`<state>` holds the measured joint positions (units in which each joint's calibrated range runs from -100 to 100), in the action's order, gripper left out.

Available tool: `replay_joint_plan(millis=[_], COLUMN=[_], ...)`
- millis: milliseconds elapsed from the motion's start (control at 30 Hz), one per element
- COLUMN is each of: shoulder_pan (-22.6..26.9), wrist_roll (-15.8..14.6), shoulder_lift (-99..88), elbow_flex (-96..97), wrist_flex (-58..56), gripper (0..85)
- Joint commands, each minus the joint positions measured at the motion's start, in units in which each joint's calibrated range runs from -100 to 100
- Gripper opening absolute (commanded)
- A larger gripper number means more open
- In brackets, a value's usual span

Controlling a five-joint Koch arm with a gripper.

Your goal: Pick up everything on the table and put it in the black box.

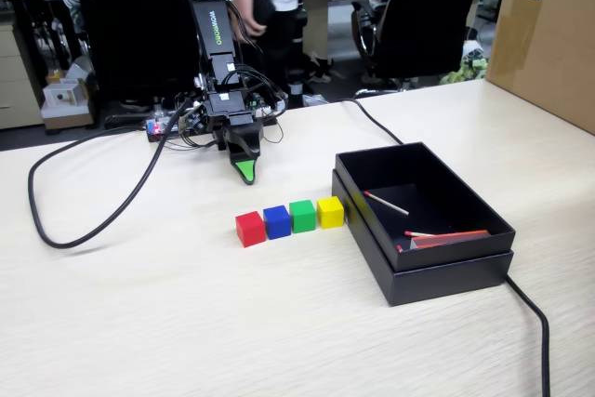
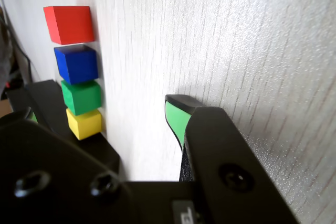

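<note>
Box: black box (image 1: pixel 437 276) nearest, no cubes inside.
Cubes: red (image 1: pixel 249 228), blue (image 1: pixel 277 221), green (image 1: pixel 302 216), yellow (image 1: pixel 330 212), row toward 5 o'clock of claw.
Claw (image 1: pixel 244 172): opening not discernible.

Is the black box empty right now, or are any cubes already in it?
No cubes inside. The black box holds only thin red-tipped sticks and a flat red-orange box; all four cubes sit in a row on the table.

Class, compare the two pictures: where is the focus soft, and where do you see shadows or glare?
Fixed view: evenly lit and sharp, with soft shadows beside the cubes and the black box. Wrist view: the table is bright, nearly washed out; the dark gripper body looms close and slightly soft.
</note>
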<state>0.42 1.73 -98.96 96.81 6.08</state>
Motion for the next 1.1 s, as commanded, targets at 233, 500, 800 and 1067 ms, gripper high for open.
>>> replay_joint_plan(millis=[233, 500, 800, 1067], shoulder_pan=[0.2, 0.4, -0.6, -1.7], wrist_roll=[0.1, 0.1, -0.9, -1.4], shoulder_lift=[0.3, 0.5, 1.6, 21.9], elbow_flex=[0.9, 0.0, -18.2, -46.6], wrist_flex=[-1.5, -2.5, -24.7, -43.3], gripper=[48.4, 47.7, 47.6, 47.1])
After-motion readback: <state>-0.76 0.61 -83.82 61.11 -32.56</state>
